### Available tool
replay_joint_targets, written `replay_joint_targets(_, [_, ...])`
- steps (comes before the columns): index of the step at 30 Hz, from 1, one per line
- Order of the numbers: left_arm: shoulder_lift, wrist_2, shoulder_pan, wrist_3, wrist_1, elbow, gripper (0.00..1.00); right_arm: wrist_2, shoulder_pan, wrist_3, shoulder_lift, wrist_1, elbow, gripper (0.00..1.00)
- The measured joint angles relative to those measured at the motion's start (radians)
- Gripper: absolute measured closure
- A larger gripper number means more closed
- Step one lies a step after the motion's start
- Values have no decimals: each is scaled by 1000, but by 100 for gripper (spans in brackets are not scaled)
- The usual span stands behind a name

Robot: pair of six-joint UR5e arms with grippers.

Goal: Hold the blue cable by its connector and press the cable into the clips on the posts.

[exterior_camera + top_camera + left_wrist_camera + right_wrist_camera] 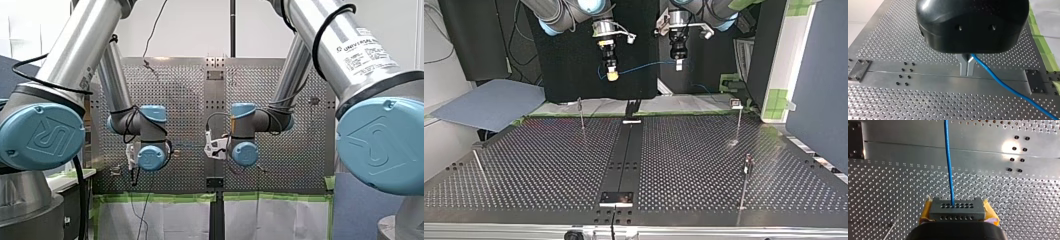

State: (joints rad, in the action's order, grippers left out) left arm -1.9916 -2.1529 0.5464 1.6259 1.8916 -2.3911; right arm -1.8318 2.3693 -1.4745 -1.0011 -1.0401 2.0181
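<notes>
My right gripper point(957, 207) is clamped on the grey connector point(957, 213). Its yellow pads point(926, 211) press against the block's two ends, and the face with rows of small holes is turned toward my wrist camera. The blue cable point(948, 165) leaves that face from the upper row and runs straight ahead over the perforated table point(885, 187).

My left gripper point(967, 71) has its metal fingers point(963, 65) drawn together with only a thin slit between them. The cable comes out near their root, close against one finger, so they look pinched on it. From there it slants off over the table's plain centre strip point(930, 75).

In the top view both grippers hang near each other, well above the table's far edge. The cable is strung between them in a shallow sag, with a short loop of it showing just past my right gripper, toward the view's left.

Thin posts point(582, 114) stand on the table. One is left of centre near the far edge, one is at the far right with a clip point(736, 103) on top, and one is nearer at the right. The cable is high above them and well apart from each.
</notes>
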Motion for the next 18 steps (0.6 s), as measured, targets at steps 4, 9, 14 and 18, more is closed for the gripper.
replay_joint_targets(4, [0, 0, 0, 0, 0, 0, 97, 0, 0, 0, 0, 0, 0, 100])
replay_joint_targets(9, [0, 0, 0, 0, 0, 0, 97, 0, 0, 0, 0, 0, 0, 100])
replay_joint_targets(14, [0, 0, 0, 0, 0, 0, 100, 0, 0, 0, 0, 0, 0, 100])
replay_joint_targets(18, [0, 0, 0, 0, 0, 0, 100, 0, 0, 0, 0, 0, 0, 100])
